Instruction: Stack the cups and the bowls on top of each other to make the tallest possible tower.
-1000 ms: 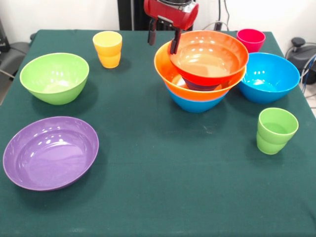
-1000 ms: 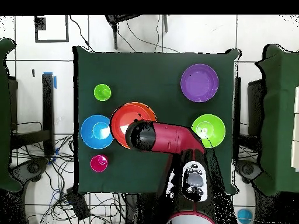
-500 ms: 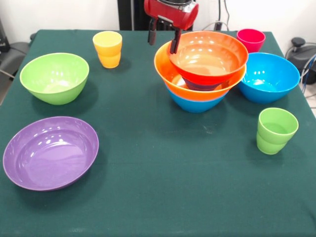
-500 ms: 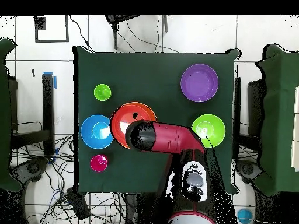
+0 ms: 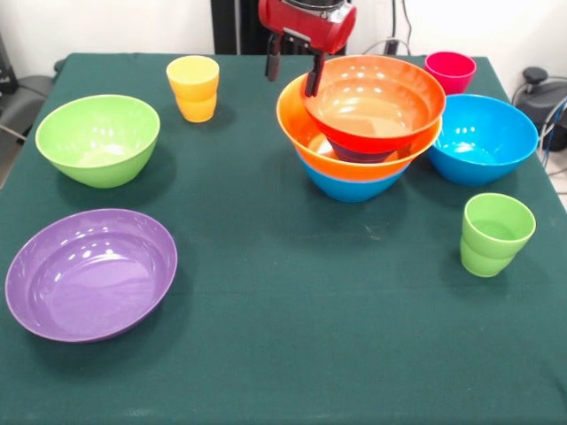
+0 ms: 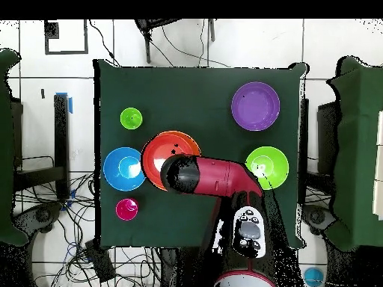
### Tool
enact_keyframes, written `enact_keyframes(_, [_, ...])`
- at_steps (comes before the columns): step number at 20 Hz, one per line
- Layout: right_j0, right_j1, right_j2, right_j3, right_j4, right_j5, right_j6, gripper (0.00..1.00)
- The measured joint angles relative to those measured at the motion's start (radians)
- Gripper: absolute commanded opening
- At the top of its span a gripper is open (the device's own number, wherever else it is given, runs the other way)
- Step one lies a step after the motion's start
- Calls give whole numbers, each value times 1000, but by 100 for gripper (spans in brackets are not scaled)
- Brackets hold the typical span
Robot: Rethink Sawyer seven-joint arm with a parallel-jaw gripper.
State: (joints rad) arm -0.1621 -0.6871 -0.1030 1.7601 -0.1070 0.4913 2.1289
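Bowls nested mid-worktop form the tower (image 5: 359,133); the gripper (image 5: 291,68) has its jaws spread astride the orange-red bowl's (image 5: 376,102) rim. Beside it sit a blue bowl (image 5: 483,137) and red-pink cup (image 5: 450,71).

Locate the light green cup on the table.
In the front view the light green cup stands alone at the right, nearer the camera than the big blue bowl.

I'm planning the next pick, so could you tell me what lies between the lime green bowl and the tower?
The yellow cup stands between the lime green bowl and the tower, as the front view shows.
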Motion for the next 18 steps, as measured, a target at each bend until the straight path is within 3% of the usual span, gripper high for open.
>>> enact_keyframes(18, [-40, 0, 6, 0, -19, 0, 0, 100])
